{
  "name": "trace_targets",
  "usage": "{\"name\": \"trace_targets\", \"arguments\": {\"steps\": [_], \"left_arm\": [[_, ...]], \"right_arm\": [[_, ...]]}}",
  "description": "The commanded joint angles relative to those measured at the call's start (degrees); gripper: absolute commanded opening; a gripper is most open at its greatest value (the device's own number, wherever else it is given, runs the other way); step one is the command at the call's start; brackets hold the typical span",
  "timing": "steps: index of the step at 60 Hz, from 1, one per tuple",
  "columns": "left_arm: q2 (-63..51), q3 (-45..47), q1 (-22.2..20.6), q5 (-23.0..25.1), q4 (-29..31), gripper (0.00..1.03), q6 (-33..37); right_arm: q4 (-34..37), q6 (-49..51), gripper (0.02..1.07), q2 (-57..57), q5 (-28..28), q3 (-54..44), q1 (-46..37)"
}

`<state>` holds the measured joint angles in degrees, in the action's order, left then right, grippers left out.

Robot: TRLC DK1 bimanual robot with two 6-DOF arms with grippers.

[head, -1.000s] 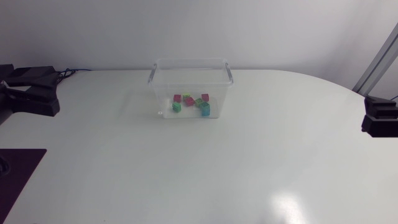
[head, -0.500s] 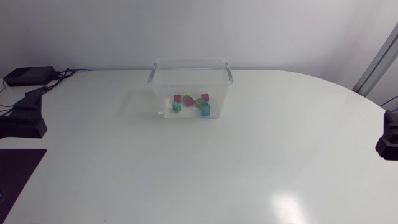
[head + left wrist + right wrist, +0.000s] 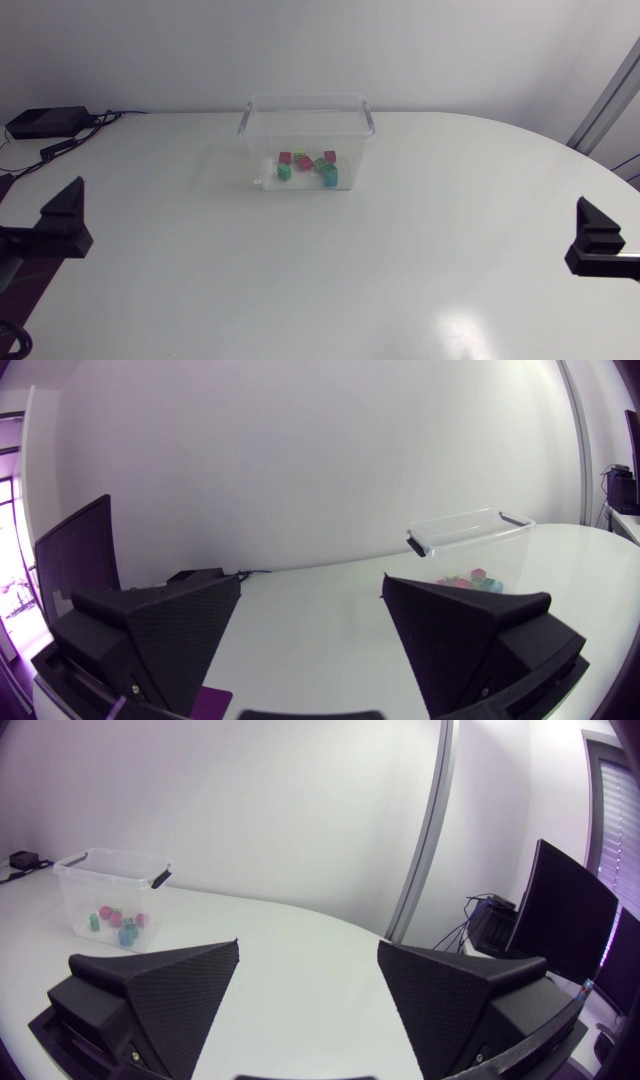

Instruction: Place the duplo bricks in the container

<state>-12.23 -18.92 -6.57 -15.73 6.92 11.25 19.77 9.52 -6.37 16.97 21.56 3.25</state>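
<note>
Container (image 3: 305,98) on table (image 3: 330,270), w/ room all round.

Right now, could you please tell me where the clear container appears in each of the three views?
Head view: the clear container stands on the table, far middle.
Left wrist view: the clear container is ahead of the left gripper, just beyond one finger's tip.
Right wrist view: the clear container is far ahead of the right gripper, off to one side.
Shared landmark: the coloured duplo bricks inside it.
</note>
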Motion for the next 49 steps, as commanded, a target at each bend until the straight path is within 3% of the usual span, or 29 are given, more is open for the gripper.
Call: {"name": "trace_targets", "arguments": {"steps": [1,38,49], "left_arm": [[1.73,3.00,1.03,1.72,-1.67,0.99,-2.83],[12.12,18.75,6.51,15.58,-6.86,0.99,-11.16],[12.23,18.92,6.57,15.73,-6.92,0.99,-11.25]], "right_arm": [[-2.77,-2.12,1.02,1.12,-1.67,-3.21,-0.65],[-19.59,-9.44,1.02,6.32,-16.81,-21.37,-3.22],[-19.77,-9.52,1.02,6.37,-16.97,-21.56,-3.25]]}}
